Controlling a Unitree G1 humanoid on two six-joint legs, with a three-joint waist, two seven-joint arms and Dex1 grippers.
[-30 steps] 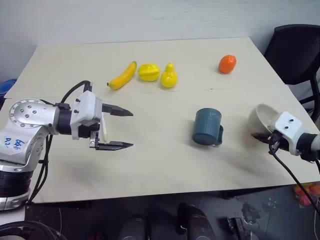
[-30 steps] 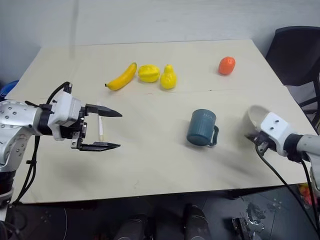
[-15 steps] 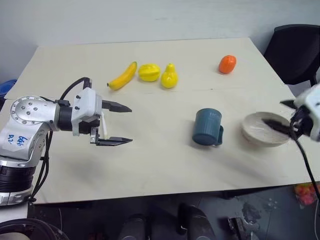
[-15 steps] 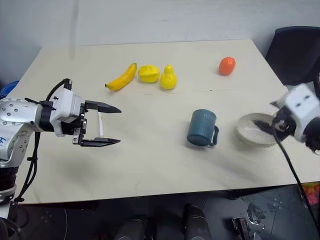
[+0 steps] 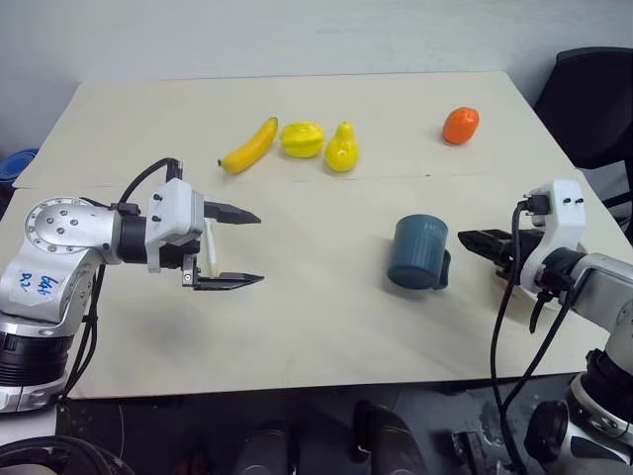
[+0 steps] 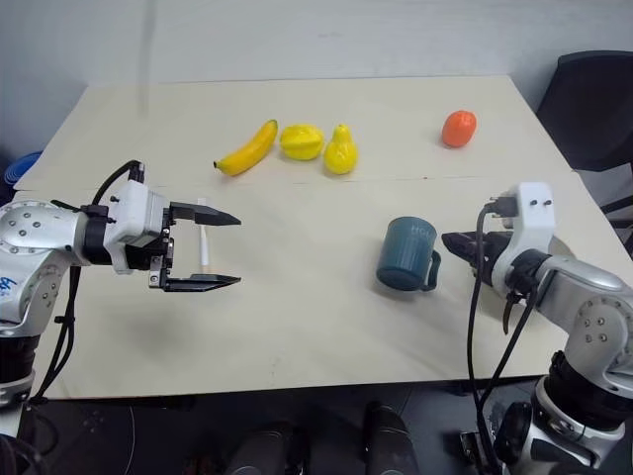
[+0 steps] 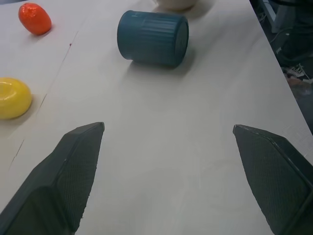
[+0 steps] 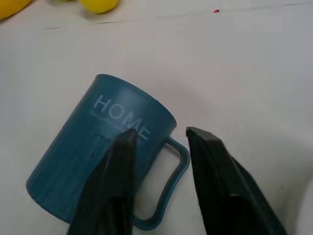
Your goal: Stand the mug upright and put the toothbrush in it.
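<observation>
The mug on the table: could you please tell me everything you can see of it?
The mug is a dark teal-blue cylinder, matte and faintly ribbed, with pale "HOME" lettering near its rim and a loop handle on the side. It lies on its side on the pale wooden table, handle towards the right gripper, whose fingers are slightly parted but still short of the handle and above it.

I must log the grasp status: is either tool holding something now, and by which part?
Nothing is held. The left tool hangs open above the table, toothbrush beneath it. The right tool points at the lying mug, fingers apart but still clear of its handle, not closed.
</observation>
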